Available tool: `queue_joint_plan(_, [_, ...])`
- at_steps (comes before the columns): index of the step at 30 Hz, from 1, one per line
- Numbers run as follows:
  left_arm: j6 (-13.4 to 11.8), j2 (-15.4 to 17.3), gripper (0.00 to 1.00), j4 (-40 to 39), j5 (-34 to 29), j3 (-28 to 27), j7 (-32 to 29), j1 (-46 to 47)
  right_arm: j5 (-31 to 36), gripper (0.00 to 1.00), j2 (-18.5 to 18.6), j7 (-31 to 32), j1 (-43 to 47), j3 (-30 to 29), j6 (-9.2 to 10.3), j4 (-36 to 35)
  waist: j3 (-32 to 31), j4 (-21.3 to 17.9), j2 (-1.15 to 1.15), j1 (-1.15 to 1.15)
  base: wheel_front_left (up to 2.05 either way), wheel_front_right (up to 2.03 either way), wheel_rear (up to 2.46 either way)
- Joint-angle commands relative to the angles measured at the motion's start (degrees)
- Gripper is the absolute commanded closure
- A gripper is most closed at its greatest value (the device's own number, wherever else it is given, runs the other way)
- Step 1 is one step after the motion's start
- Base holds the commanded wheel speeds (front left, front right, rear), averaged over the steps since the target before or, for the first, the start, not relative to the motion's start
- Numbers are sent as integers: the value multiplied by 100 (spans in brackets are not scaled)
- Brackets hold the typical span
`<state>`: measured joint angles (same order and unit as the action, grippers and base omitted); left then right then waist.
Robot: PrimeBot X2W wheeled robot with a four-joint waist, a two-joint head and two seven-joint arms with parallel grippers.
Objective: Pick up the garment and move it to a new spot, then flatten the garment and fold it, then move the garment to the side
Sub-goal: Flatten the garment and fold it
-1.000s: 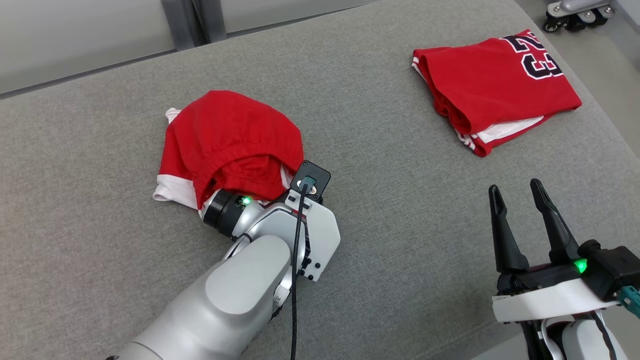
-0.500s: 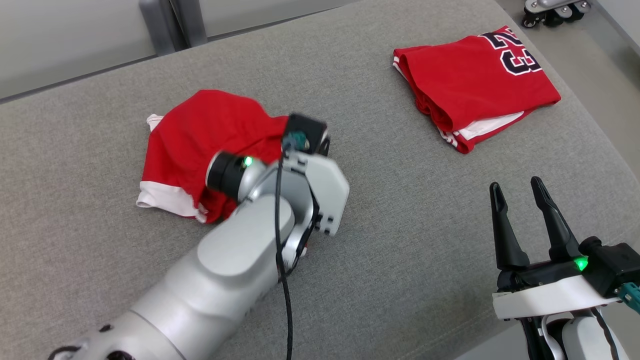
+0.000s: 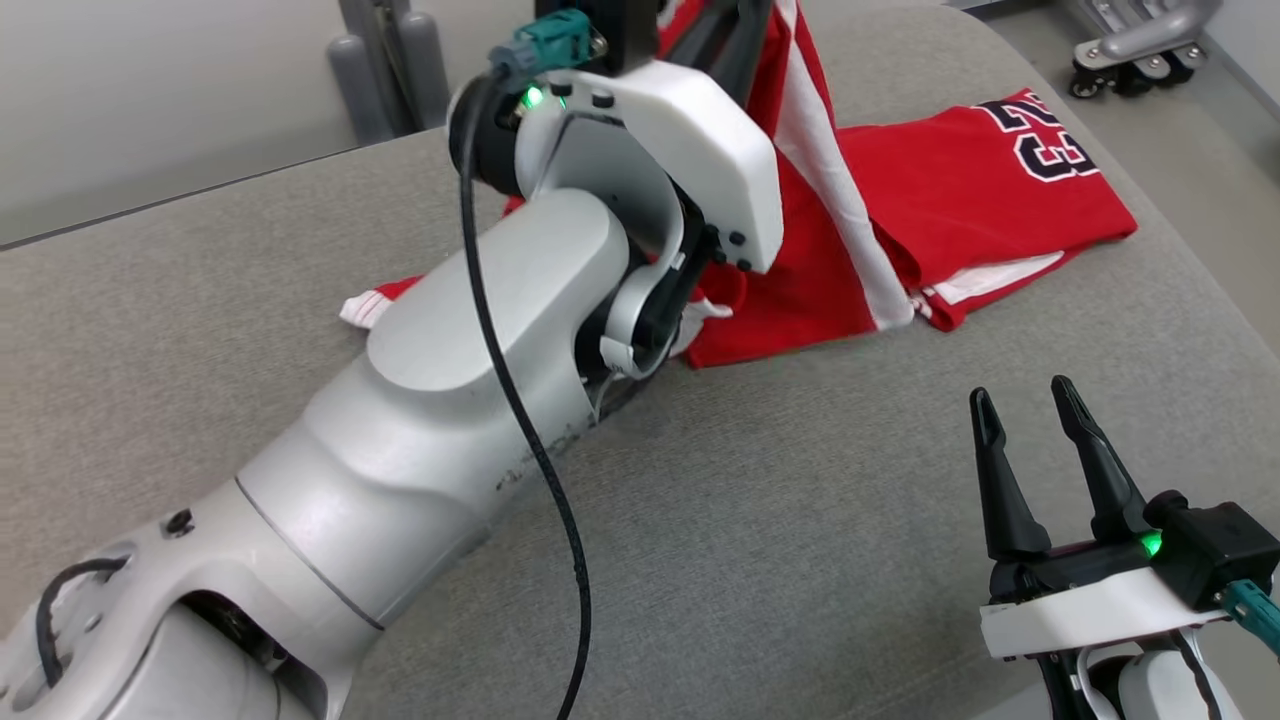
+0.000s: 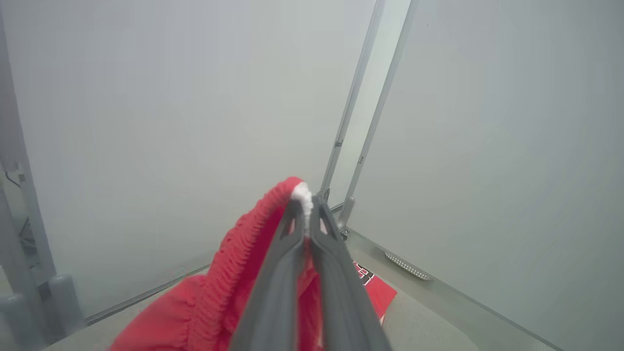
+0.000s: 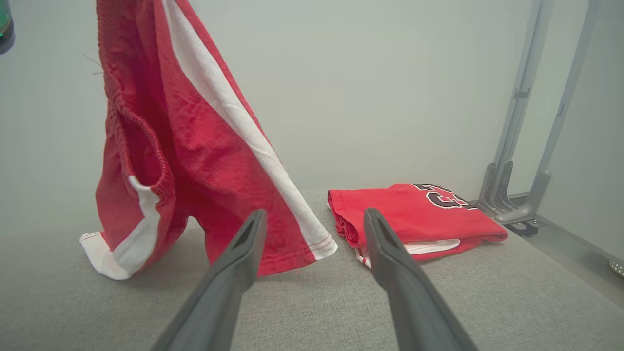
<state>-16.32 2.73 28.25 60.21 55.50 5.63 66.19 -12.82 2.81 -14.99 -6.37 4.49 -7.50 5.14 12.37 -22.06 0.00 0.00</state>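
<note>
Left pincer clamps red shorts hanging over grey cushion.

The number "23", in big dark block digits with a white outline, stands on the folded red garment at the far right of the grey surface, turned sideways in the head view and only partly legible from the right wrist.
</note>
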Motion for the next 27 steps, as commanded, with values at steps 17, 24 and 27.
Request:
queue_joint_plan(17, [56, 1219, 100, -173, 1126, 309, 20, -2689, 131, 0, 26, -32, 337, -182, 2, -103, -114, 1017, 0, 0, 0, 0, 0])
queue_joint_plan(24, [46, 1928, 100, -686, 1368, 136, 110, -3402, 188, 0, 25, -32, 433, -115, 2, -29, -273, 1265, 0, 0, 0, 0, 0])
queue_joint_plan(27, [18, 2092, 100, -848, 1339, 138, 163, -3536, 174, 0, 41, -32, 450, -99, 2, 5, -327, 1325, 0, 0, 0, 0, 0])
